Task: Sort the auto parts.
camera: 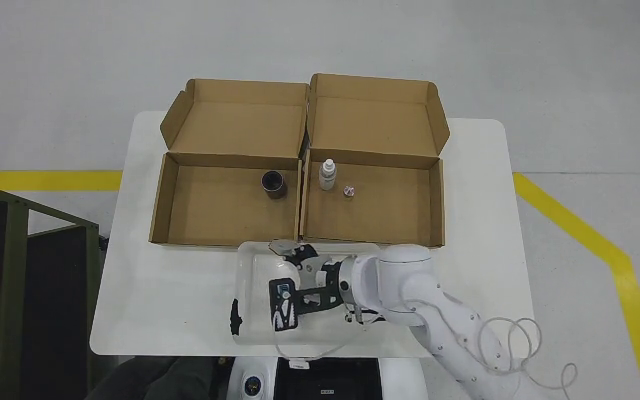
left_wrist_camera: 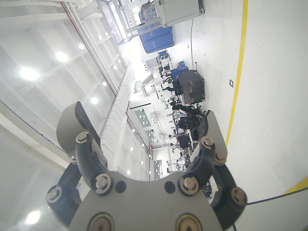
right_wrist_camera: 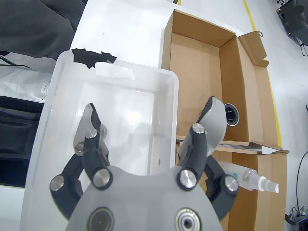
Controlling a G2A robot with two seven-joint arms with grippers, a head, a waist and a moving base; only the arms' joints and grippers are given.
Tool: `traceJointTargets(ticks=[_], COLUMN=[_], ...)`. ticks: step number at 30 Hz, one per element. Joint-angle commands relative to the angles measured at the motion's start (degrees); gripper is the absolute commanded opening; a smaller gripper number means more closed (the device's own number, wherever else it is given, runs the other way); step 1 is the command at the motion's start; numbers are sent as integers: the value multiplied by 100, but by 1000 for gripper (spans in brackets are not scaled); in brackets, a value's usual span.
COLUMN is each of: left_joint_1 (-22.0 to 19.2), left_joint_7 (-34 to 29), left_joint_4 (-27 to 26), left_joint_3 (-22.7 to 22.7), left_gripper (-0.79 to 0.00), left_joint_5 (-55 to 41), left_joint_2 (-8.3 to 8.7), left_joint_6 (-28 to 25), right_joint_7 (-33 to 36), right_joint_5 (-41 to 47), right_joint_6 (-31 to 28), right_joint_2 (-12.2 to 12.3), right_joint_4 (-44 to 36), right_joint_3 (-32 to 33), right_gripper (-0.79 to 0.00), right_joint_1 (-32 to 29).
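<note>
**Three parts in two boxes, both sets of fingers wide**

Two open cardboard boxes sit side by side on the white tabletop (camera: pixel 480 200), touching along their shared wall, in the upper middle of the top view. The left box (camera: pixel 215 212) holds one part, a dark ring (camera: pixel 273 184), near its upper right corner. The right box (camera: pixel 395 208) holds two: one white bottle (camera: pixel 327 175) standing upright at its upper left, and one small knob (camera: pixel 348 191) just beside it, apart from it.

Below the boxes, at lower centre of the top view, lies one clear bin (camera: pixel 240 285), its upper rim close against them. One piece of black tape (camera: pixel 235 320) is stuck on its left rim.

The right gripper (right_wrist_camera: pixel 150 109) hangs over the bin on the white arm that enters from the lower right corner. Its fingers are spread wide with nothing between them.

The left gripper (left_wrist_camera: pixel 143 115) also has its fingers spread wide and bare, with the hall's ceiling lights and floor behind them.
</note>
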Motion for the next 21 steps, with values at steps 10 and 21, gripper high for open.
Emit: traceJointTargets(ticks=[10, 21], left_joint_1=[0, 0], left_joint_7=[0, 0], left_joint_4=[0, 0], left_joint_3=[0, 0], left_gripper=[0, 0], left_joint_5=[0, 0], left_joint_2=[0, 0], left_joint_6=[0, 0], right_joint_7=[-312, -462], right_joint_5=[-443, -664], right_joint_6=[-142, -174], right_joint_2=[95, 152], right_joint_4=[223, 549], right_joint_3=[-204, -365], right_gripper=[-126, -132], right_joint_1=[-211, -236])
